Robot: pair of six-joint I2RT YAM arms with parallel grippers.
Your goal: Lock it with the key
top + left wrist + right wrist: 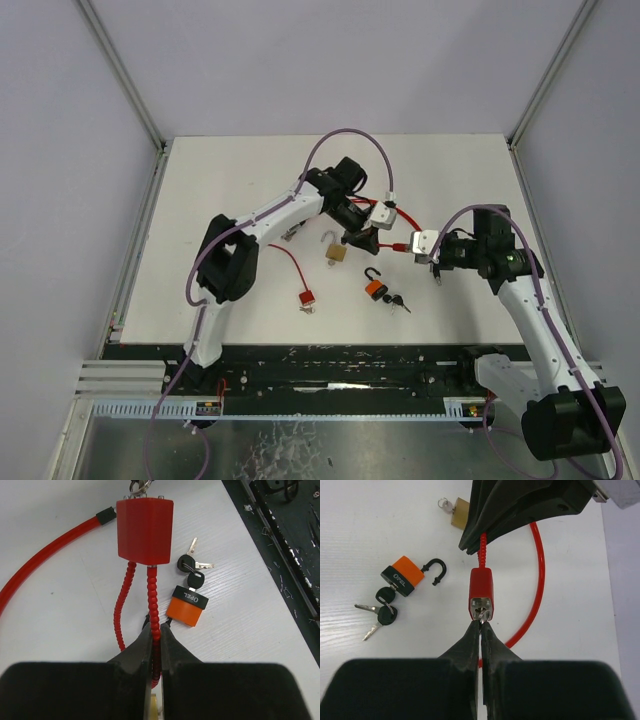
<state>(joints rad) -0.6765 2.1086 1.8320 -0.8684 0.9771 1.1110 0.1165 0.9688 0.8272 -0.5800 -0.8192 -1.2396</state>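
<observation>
A red cable lock (481,591) hangs between both arms above the table. My left gripper (156,636) is shut on its ribbed red cable (152,595) just behind the lock body (145,529). At the other end, my right gripper (481,624) is shut on the key (483,614), which sits in the metal keyhole face of the lock; only the key's ring and head show. In the top view the lock (397,245) lies between the left gripper (362,238) and the right gripper (412,247).
An orange padlock (402,575) with its shackle open lies on the table with black-headed keys (381,612) in it. A brass padlock (336,253) lies beneath the left gripper. A small red padlock (306,299) on a thin cable lies left. The thick red cable (540,580) loops behind.
</observation>
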